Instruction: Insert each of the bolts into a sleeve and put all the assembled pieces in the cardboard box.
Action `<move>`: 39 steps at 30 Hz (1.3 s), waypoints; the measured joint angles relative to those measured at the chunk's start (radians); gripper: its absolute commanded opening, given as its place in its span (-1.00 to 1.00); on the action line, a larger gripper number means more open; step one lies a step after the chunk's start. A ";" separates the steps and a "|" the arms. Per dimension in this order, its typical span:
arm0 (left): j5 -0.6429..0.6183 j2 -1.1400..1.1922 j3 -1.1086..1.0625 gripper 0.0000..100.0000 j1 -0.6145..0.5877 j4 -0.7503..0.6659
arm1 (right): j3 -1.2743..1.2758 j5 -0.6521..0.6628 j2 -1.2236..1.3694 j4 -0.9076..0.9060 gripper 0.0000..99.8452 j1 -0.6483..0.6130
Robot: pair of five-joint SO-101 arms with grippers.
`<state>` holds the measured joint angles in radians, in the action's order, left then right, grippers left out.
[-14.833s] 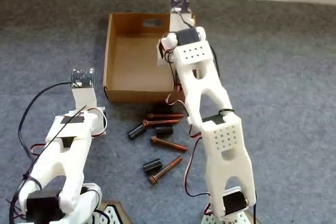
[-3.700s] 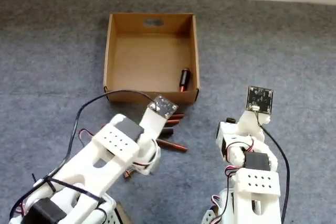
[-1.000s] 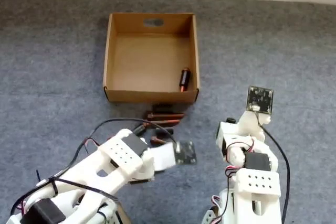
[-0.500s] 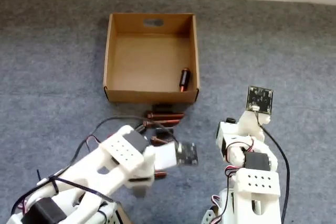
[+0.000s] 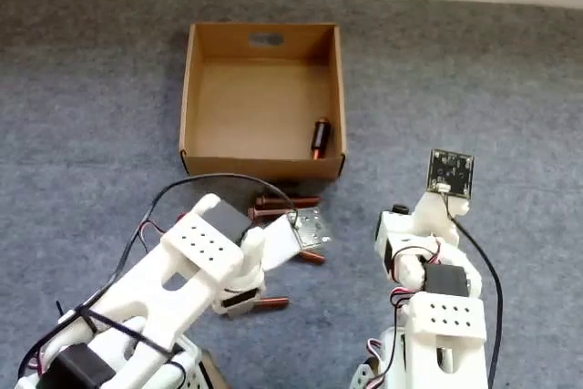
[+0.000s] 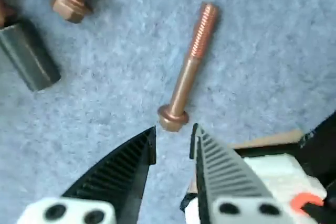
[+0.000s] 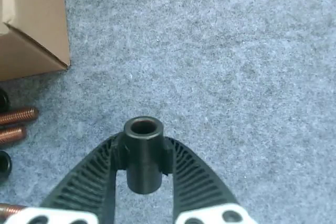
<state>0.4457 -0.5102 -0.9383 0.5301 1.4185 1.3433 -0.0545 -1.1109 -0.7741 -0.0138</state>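
Observation:
My left gripper [image 6: 173,139] is open, its fingertips just short of the head of a copper bolt [image 6: 187,75] lying on the grey carpet. That bolt [image 5: 271,302] lies beside the left arm in the high view. A black sleeve [image 6: 30,63] and another bolt head [image 6: 72,2] lie further off. Close over the carpet, my right gripper [image 7: 143,148] is shut on an upright black sleeve [image 7: 143,171]. The cardboard box [image 5: 193,88] holds one assembled piece [image 5: 320,138] by its right wall. More bolts [image 5: 287,199] lie in front of the box.
The box corner [image 7: 31,19] and two bolt tips [image 7: 18,115] show in the right wrist view. A cable [image 5: 209,181] loops from the left arm toward the box front. Open carpet lies to the right of the box and around the right arm [image 5: 428,261].
The left arm's wrist has swung back toward the box, uncovering the bolt beside it. The right arm has left the box and closed on the sleeve.

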 measured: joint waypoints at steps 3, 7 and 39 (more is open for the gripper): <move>-0.068 0.000 -0.052 -0.77 0.000 -0.078 | 0.000 0.000 0.000 0.000 -0.99 0.000; -0.101 0.000 -0.055 -0.77 0.000 -0.097 | 0.000 0.000 0.000 0.000 -0.99 0.000; 0.133 0.000 -0.121 -0.76 0.046 -0.091 | 0.000 0.000 0.000 0.000 -0.99 0.000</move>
<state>0.5792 -0.5102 -1.0595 0.5762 1.3280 1.3433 -0.0545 -1.1109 -0.7741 -0.0138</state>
